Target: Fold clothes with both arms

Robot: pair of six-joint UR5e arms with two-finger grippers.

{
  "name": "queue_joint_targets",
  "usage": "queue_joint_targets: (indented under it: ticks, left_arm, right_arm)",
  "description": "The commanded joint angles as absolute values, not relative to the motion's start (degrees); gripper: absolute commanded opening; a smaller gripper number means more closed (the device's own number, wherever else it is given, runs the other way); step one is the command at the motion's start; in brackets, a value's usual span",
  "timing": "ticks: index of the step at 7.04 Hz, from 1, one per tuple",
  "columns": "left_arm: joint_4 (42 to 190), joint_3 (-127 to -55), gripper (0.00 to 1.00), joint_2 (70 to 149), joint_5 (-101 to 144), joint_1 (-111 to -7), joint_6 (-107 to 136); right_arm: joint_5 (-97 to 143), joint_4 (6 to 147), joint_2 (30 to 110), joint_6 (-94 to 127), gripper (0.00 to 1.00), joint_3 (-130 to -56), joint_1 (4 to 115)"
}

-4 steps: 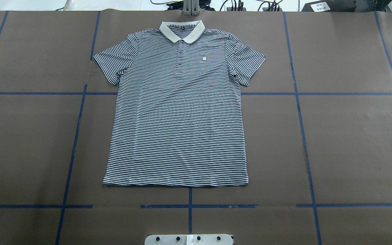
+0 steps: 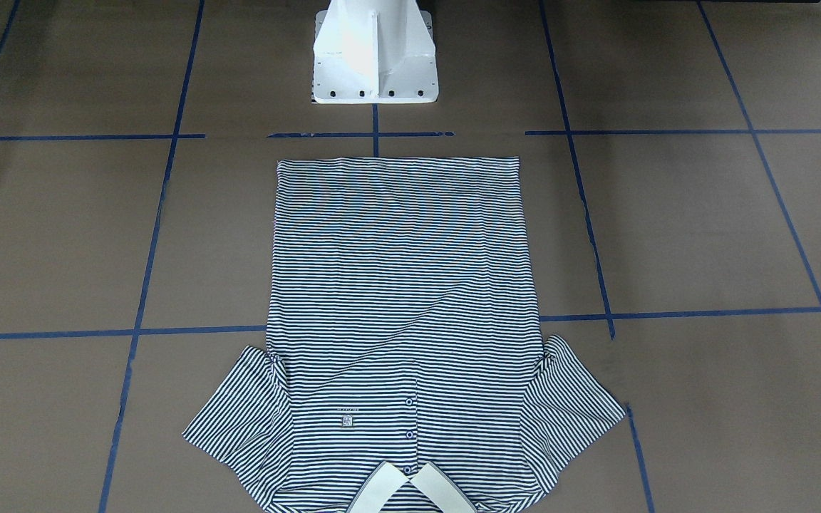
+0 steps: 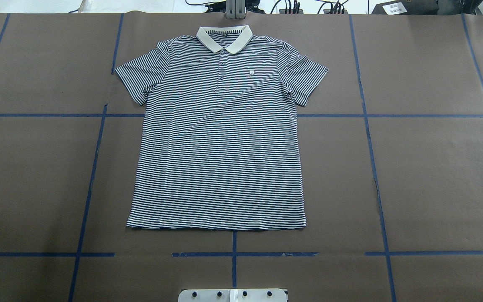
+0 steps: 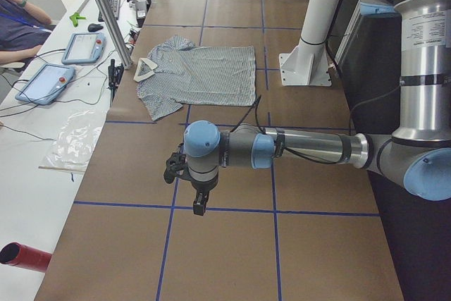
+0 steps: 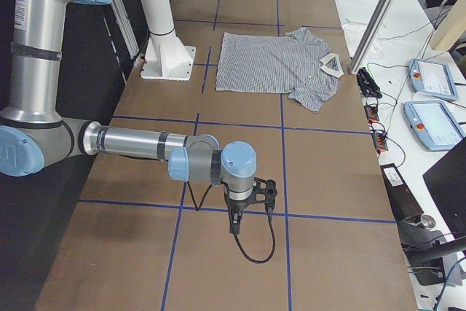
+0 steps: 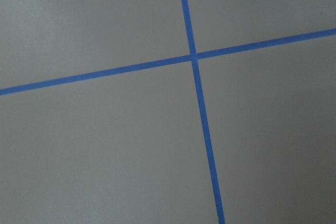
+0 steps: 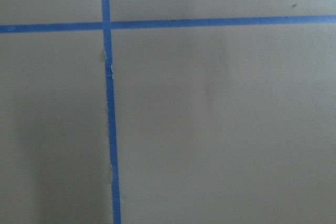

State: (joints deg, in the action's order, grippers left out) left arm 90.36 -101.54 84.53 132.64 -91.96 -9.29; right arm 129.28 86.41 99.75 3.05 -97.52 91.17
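Note:
The striped polo shirt [image 3: 220,134] lies flat and face up on the brown table cover, cream collar [image 3: 224,38] at the far edge, both sleeves spread, hem toward the robot base. It also shows in the front view [image 2: 403,306]. Neither arm appears in the overhead or front views. The left arm reaches out low over the table's left end, its black gripper [image 4: 199,204] pointing down, far from the shirt [image 4: 201,72]. The right gripper [image 5: 235,222] hangs likewise over the right end, away from the shirt [image 5: 273,63]. I cannot tell whether either is open or shut. Both wrist views show only paper and blue tape.
Blue tape lines [image 3: 367,115] grid the brown cover. The white pedestal base [image 2: 375,53] stands just behind the hem. A side bench holds teach pendants [image 4: 44,82] and cables, with a person's arm [image 4: 21,15] there. An aluminium post [image 4: 106,12] rises by the collar.

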Motion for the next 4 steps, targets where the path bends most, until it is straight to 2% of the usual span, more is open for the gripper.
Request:
queue_joint_targets:
  ticks: [1,2,3,4]
  left_arm:
    - [106.7,-101.2,1.0,85.3,132.5,-91.7,-9.3]
    - [117.7,-99.2,1.0,89.2,132.5,-91.6,-9.0]
    - [127.9,-93.4,1.0,93.9,133.1,-91.6,-7.9]
    - [131.5,-91.7,1.0,94.6,133.1,-91.6,-4.6]
  right_arm:
    - [128.9,79.8,93.7,3.6,1.0,-96.9,89.7]
    - [129.5,74.6,90.6,3.9,1.0,-94.2,89.7]
    - [129.8,71.7,90.3,4.6,1.0,-93.3,89.7]
    - [132.6,67.9,89.7,4.2,1.0,-91.6,89.7]
